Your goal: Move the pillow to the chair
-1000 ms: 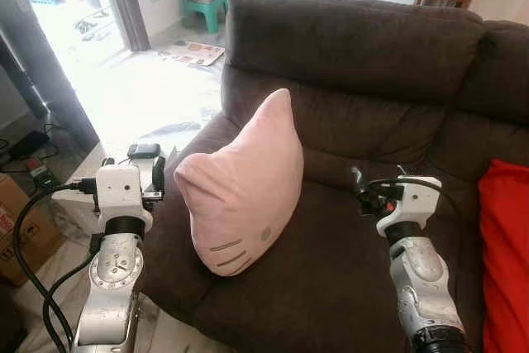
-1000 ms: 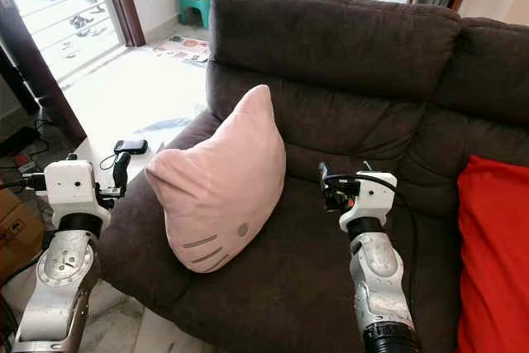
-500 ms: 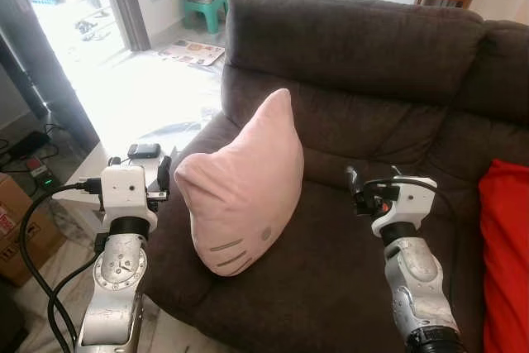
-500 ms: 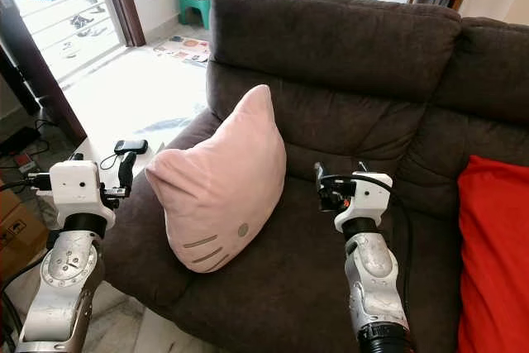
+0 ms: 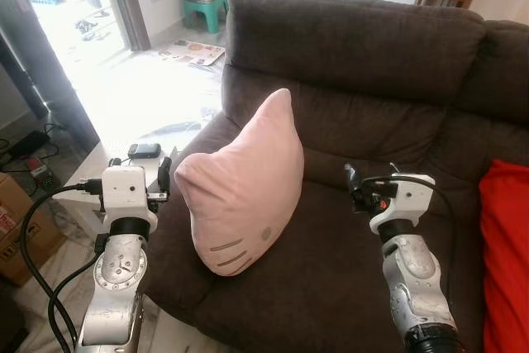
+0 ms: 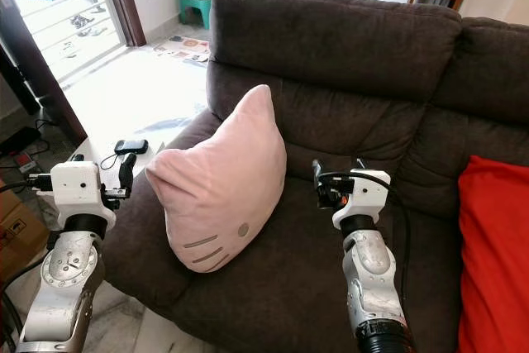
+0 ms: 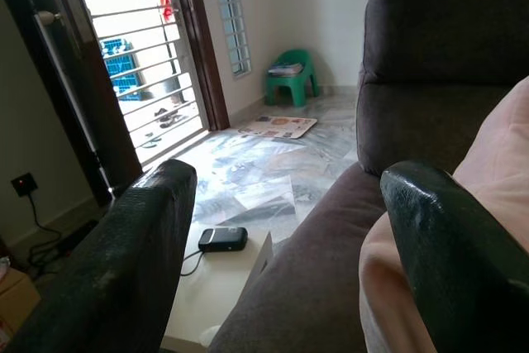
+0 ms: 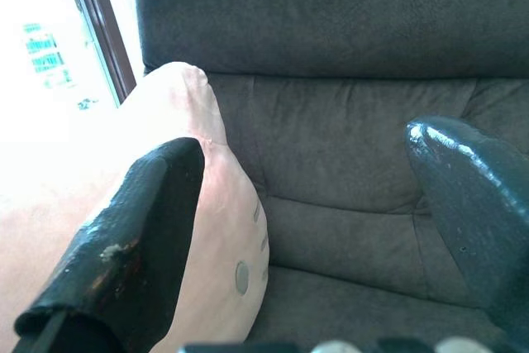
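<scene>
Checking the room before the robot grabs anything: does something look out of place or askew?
The pale pink cat-face pillow stands tilted on a corner against the dark brown sofa's armrest. Printed sheets lie loose on the floor.

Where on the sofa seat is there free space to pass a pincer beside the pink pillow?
Free: the brown seat between the pink pillow and the red cushion, where the open right pincer hovers. Crowded: the armrest side, with the open left pincer close to the pillow.

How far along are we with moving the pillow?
Early. Done: both arms are raised either side of the pink pillow, which stands on the brown sofa. In hand: the open left claw and the open right claw flank it, neither gripping. Left: grasp, lift, carry to the chair.
</scene>
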Available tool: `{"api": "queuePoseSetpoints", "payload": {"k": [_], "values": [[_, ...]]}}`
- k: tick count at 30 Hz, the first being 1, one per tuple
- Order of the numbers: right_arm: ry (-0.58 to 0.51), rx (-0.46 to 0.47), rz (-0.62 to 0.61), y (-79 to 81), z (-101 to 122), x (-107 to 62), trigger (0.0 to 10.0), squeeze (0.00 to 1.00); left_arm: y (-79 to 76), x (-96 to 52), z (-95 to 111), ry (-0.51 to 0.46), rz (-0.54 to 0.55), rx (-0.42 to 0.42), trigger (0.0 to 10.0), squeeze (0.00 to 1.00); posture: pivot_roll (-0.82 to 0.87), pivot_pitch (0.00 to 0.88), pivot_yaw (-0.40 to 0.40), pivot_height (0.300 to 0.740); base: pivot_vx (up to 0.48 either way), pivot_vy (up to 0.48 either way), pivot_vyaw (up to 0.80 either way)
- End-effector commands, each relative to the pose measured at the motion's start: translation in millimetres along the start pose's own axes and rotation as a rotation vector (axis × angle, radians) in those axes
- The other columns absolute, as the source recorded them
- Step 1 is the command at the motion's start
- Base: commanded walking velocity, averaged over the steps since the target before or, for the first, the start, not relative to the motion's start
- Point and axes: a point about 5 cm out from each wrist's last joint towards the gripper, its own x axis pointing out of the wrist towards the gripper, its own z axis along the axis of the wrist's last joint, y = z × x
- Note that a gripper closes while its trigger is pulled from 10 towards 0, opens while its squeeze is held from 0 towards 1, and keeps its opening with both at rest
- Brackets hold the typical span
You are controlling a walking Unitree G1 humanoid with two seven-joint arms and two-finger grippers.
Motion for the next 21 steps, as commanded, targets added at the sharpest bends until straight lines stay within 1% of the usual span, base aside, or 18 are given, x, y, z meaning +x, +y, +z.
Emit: {"api": "queuePoseSetpoints", "payload": {"k": [1,21], "values": [[-0.029,0.004,0.005,2.8,7.5,5.3,10.0,0.0,-0.9,1.1,-0.2,-0.004,-0.007,-0.001,10.0,0.0,0.07,0.0,0.014,0.74,0.0,0.0,0.0],[-0.025,0.003,0.026,9.7,7.3,8.6,10.0,0.0,-1.0,1.0,0.0,-0.003,0.003,-0.008,10.0,0.0,0.07,0.0,0.01,0.74,-0.279,0.0,0.0]]}}
